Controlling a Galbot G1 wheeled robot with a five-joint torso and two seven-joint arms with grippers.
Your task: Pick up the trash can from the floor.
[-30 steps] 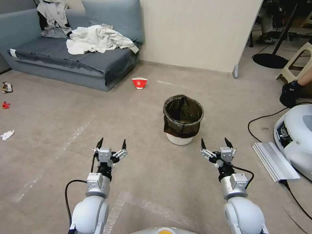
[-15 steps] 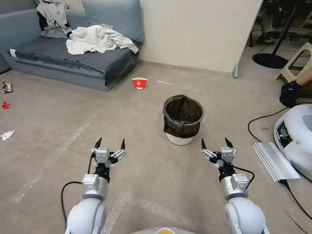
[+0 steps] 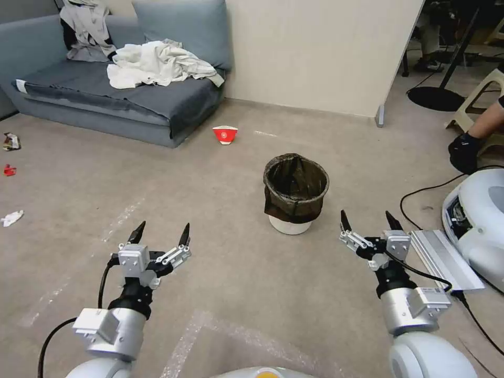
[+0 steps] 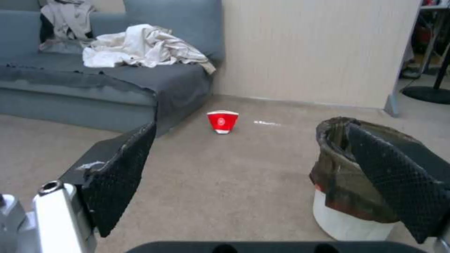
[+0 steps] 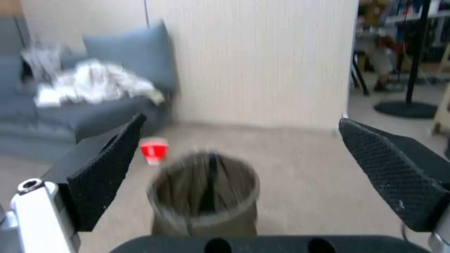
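Observation:
The trash can (image 3: pixel 295 193), a small white bin lined with a dark bag folded over its rim, stands upright on the beige floor (image 3: pixel 226 184) ahead of me. My left gripper (image 3: pixel 161 232) is held open well above the floor, to the can's left and nearer me, with nothing between its fingers. My right gripper (image 3: pixel 369 220) is open too, just right of the can and a little nearer me. The trash can (image 4: pixel 356 179) appears beside one finger in the left wrist view, and the trash can (image 5: pixel 204 196) sits between the open fingers, farther off, in the right wrist view.
A red-and-white paper bowl (image 3: pixel 225 134) lies beyond the can near a grey sofa (image 3: pixel 121 94) piled with clothes. Small litter (image 3: pixel 10 218) dots the far left floor. At right sit a white machine (image 3: pixel 475 220), a flat grey panel (image 3: pixel 443 260) and black cables (image 3: pixel 420 194).
Both arms have spread outward and lifted toward the camera: the left gripper moved left, the right gripper moved right and forward beside the can. The can stayed put.

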